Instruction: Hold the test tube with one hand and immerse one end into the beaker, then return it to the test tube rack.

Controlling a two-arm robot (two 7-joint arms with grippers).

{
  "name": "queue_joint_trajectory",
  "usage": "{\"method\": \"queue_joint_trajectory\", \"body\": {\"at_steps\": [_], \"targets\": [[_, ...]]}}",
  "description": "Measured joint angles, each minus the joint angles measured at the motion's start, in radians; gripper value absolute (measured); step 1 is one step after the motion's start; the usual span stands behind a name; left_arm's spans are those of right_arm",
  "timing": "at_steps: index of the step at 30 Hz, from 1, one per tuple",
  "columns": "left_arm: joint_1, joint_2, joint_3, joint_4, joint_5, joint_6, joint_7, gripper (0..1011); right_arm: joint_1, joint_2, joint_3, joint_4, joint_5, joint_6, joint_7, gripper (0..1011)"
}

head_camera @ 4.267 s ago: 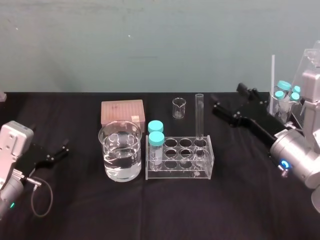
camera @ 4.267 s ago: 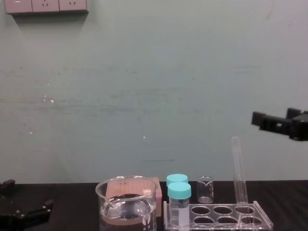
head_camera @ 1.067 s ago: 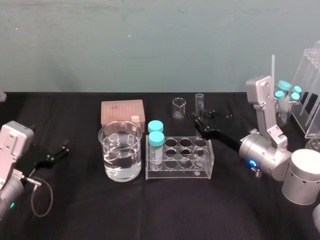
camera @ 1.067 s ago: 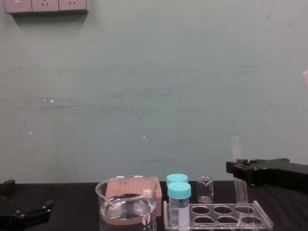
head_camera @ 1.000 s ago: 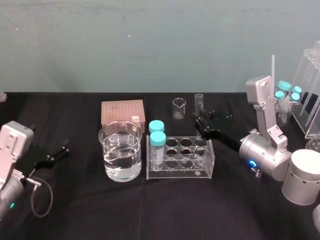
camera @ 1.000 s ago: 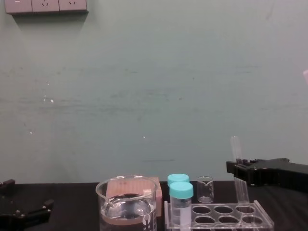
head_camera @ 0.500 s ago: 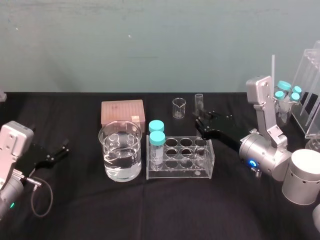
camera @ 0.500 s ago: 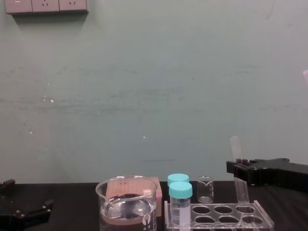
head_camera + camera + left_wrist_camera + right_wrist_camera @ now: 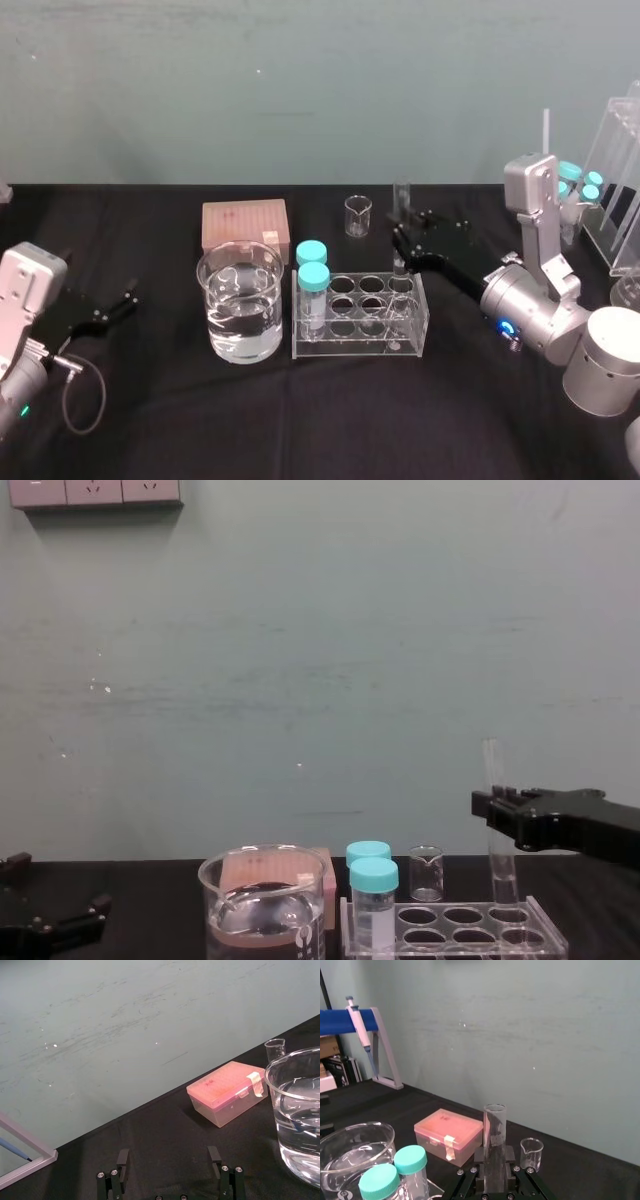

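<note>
The test tube (image 9: 401, 195) stands upright with my right gripper (image 9: 402, 238) shut on its middle. Its rounded lower end is still inside the back right hole of the clear test tube rack (image 9: 408, 345). From the chest the test tube (image 9: 491, 770) rises above the right gripper (image 9: 495, 808), its lower end still in the test tube rack (image 9: 455, 925). In the right wrist view the test tube (image 9: 495, 1120) sits between the fingers. The water-filled beaker (image 9: 240, 300) stands left of the rack. My left gripper (image 9: 120, 300) rests open at the table's far left, with the beaker (image 9: 300, 1110) nearby.
Two teal-capped vials (image 9: 313, 270) stand in the rack's left end. A pink box (image 9: 245, 222) and a tiny beaker (image 9: 358, 215) sit behind. A clear stand with more vials (image 9: 575, 185) is at the far right. A blue pipette stand (image 9: 365, 1030) lies beyond the beaker.
My right gripper has come down, closed on the test tube and begun to lift it, its lower end still in the rack's hole. The left arm has not moved.
</note>
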Motion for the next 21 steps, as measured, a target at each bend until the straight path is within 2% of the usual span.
{"method": "queue_joint_trajectory", "body": {"at_steps": [12, 21], "targets": [[0.000, 0.000, 0.000, 0.000, 0.000, 0.000, 0.000, 1000, -0.025, -0.008, 0.026, -0.034, 0.002, -0.030, 0.013, 225], [0.000, 0.000, 0.000, 0.000, 0.000, 0.000, 0.000, 1000, -0.021, -0.002, 0.050, -0.100, 0.011, -0.060, 0.022, 226]]}}
